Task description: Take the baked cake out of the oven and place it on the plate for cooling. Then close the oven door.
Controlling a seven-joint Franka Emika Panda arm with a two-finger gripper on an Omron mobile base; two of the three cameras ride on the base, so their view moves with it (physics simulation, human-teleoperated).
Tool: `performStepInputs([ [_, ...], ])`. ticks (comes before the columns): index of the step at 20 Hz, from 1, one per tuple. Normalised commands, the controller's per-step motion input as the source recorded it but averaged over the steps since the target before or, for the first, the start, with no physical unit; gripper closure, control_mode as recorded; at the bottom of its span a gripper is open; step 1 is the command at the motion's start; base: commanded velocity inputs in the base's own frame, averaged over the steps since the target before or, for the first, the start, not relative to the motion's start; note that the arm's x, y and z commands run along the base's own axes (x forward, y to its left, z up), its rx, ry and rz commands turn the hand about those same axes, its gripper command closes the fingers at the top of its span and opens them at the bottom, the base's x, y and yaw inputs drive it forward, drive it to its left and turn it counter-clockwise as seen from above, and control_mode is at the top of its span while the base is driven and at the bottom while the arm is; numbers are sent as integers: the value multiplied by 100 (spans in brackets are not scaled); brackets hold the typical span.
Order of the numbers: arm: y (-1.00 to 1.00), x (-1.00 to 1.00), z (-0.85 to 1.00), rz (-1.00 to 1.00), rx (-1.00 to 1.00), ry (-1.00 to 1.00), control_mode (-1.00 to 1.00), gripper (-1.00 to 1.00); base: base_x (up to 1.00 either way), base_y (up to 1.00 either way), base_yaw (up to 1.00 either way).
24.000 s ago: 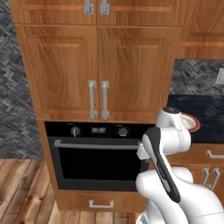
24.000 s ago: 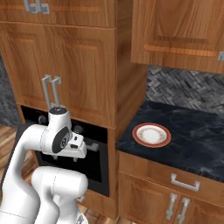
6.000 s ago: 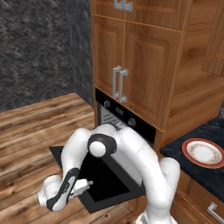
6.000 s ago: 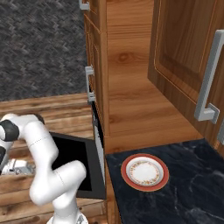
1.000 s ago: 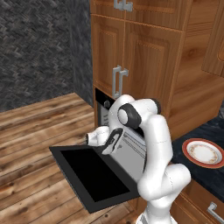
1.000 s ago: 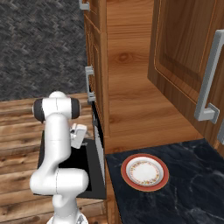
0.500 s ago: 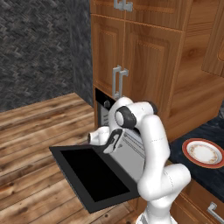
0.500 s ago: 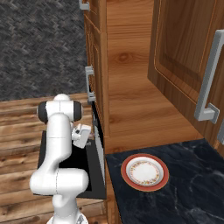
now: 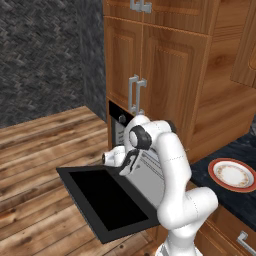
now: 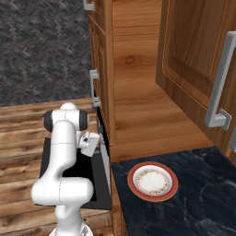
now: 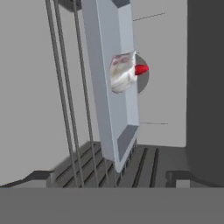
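Note:
The cake [image 11: 124, 72], a small white wedge with a red dot, sits on the grey tray [image 11: 112, 113] inside the oven [image 9: 119, 129], past the wire racks [image 11: 65, 87]. The hand view is rolled, so the tray looks upright. My gripper [image 11: 109, 178] is open, its dark fingertips [image 11: 41, 176] wide apart with nothing between them, and the cake lies ahead of them. Seen from the base, the gripper [image 9: 119, 158] [image 10: 94, 143] is at the oven's mouth, above the oven door [image 9: 110, 200] [image 10: 98, 193], which lies folded down flat. The plate [image 9: 232, 173] [image 10: 152, 180] rests on the dark counter to the right.
Wooden cabinet doors with silver handles [image 9: 135, 94] rise above the oven. A tall wooden side panel [image 10: 138, 92] stands between the oven and the dark stone counter [image 10: 203, 203]. Wood flooring [image 9: 35, 150] spreads out to the left of the open door.
The hand has edged a little closer to the oven opening and the elbow has dropped slightly. The jaws stay open, and the door and the plate have not moved.

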Motion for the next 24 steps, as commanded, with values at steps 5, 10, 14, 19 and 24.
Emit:
performStepInputs([
  [5,-14,26,-9,0,0,0,-100,-100,0,0,0],
  [10,-6,25,-32,0,0,0,-100,-100,0,0,0],
  [14,-5,26,-32,0,0,0,-100,-100,0,0,0],
  [19,-4,24,-22,0,0,0,-100,-100,0,0,0],
  [24,-7,26,-25,0,0,0,-100,-100,0,0,0],
])
